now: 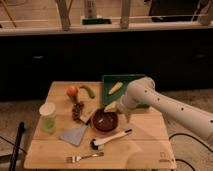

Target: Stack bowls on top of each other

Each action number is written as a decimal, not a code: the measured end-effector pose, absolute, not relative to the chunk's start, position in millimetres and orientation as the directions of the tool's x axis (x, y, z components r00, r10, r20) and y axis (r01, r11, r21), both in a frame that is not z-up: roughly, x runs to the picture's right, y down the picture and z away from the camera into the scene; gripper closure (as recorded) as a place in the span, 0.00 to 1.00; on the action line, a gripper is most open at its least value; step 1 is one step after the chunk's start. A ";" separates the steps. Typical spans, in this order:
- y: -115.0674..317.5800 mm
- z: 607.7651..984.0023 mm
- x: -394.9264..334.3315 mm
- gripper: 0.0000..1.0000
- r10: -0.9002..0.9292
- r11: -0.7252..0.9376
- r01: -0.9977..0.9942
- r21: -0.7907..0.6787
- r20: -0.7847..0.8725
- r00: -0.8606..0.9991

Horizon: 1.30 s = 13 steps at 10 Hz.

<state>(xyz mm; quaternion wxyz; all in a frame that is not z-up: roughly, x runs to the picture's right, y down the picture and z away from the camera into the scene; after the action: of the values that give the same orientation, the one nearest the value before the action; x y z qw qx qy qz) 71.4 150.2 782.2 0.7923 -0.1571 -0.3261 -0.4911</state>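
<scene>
One round bowl shape (105,121) sits at the middle of the wooden table (145,150). Its inside is dark maroon and an orange-brown rim runs around it. I cannot tell whether this is one bowl or one nested in the other. My gripper (111,106) hangs at the bowl's far right rim, at the end of the white arm (150,97) that reaches in from the right. It is open and holds nothing. The arm hides part of the table behind the bowl.
A green tray (107,80) with a yellow item (115,88) stands at the back. An orange (72,90), a green pepper (88,91), grapes (77,110) and a lidded pale green cup (48,117) lie left. A grey cloth (75,134), a white-handled utensil (112,139) and a fork (82,158) lie in front.
</scene>
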 end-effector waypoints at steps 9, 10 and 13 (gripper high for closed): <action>144.5 778.1 72.6 0.20 -0.689 0.458 0.885 0.076 0.660 0.300; 144.5 778.1 72.7 0.20 -0.689 0.459 0.885 0.076 0.660 0.300; 144.5 778.0 73.1 0.20 -0.688 0.459 0.885 0.075 0.660 0.301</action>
<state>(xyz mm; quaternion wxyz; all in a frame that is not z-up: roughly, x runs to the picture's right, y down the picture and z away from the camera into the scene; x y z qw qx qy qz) 73.1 144.5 778.0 0.7918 -0.1536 -0.3204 -0.4969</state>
